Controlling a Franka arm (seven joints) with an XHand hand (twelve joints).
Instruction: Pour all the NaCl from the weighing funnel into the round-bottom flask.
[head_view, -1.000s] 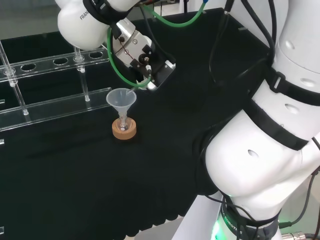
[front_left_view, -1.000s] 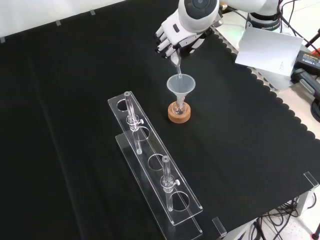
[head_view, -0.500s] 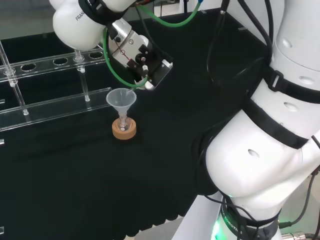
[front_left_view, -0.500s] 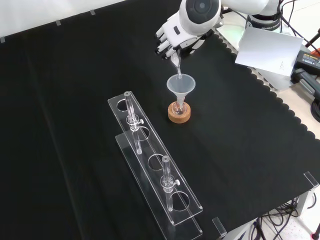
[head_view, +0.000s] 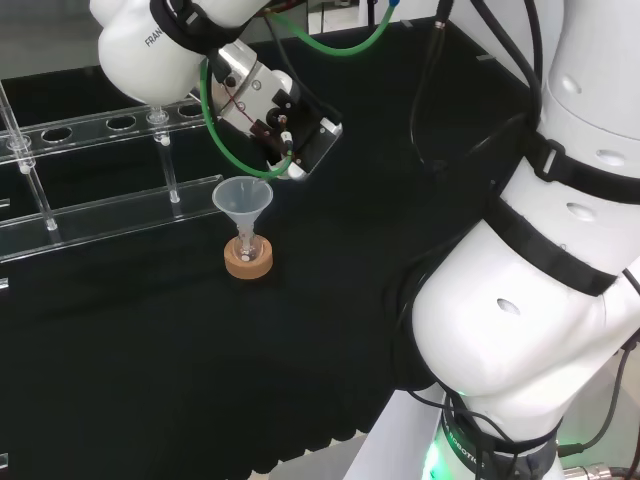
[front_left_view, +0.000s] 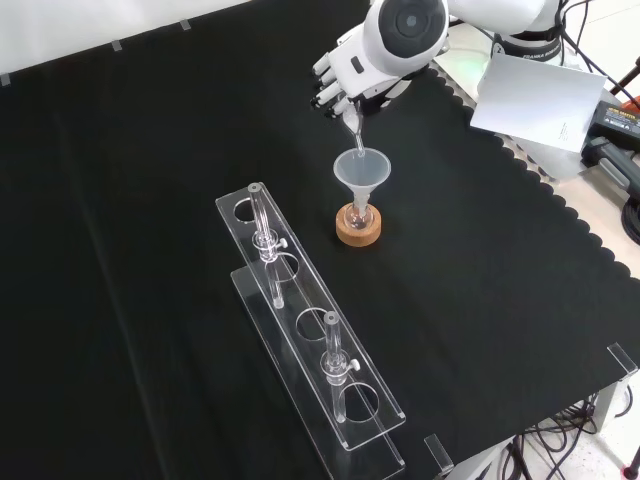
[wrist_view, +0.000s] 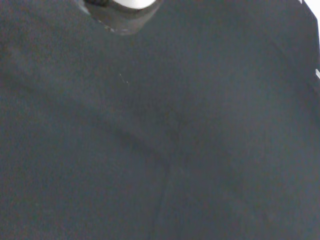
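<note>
hand (front_left_view: 340, 78) tips weighing funnel (front_left_view: 352, 128) (spout down) over flask funnel (front_left_view: 361, 171)

A laboratory bench is shown. A black cloth (front_left_view: 150, 200) is spread over it, and a clear plastic tube rack (front_left_view: 310, 345) is stood at about seven o'clock from a small flask on a cork ring (front_left_view: 359, 228), into which a clear funnel (front_left_view: 361, 170) is set. Cables (front_left_view: 610, 110) are seen at three o'clock.

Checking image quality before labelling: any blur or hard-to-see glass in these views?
Wrist view: soft, dark cloth, blurred white part at the edge. Front view: evenly lit, clear rack faint against the cloth. Head view: funnel readable, its rim catches light.
</note>
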